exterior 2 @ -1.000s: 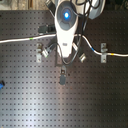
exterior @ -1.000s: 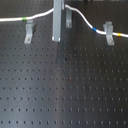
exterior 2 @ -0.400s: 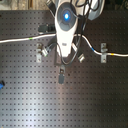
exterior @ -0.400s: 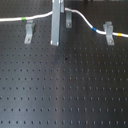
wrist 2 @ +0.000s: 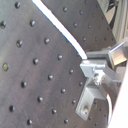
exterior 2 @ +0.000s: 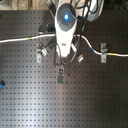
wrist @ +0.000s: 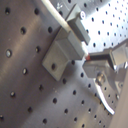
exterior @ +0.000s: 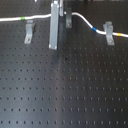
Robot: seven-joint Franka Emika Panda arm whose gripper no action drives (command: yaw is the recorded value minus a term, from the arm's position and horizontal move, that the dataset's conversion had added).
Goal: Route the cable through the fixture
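Observation:
The white cable (exterior: 85, 22) crosses the far side of the black perforated board in both exterior views, with a green band (exterior: 23, 18), a blue band (exterior: 96, 30) and a yellow band (exterior: 120, 35). It rests in the right fixture (exterior: 107, 33) and rises towards the arm from both sides. My gripper (exterior 2: 64, 49) hangs over the middle fixture (exterior: 68, 20), and its fingers are hidden under the arm. The tall grey bar (exterior: 54, 27) stands in front of the cable. Both wrist views show the cable (wrist 2: 60, 30) running onto a grey metal fixture (wrist: 64, 50).
A left fixture (exterior: 29, 31) stands just below the cable line. The same three fixtures show in the second exterior view, among them the right one (exterior 2: 103, 51). A small blue object (exterior 2: 1, 85) lies at the second exterior view's left edge.
The grey bar and the arm have drifted slightly towards the first exterior view's left. The cable's middle part has come down with my gripper.

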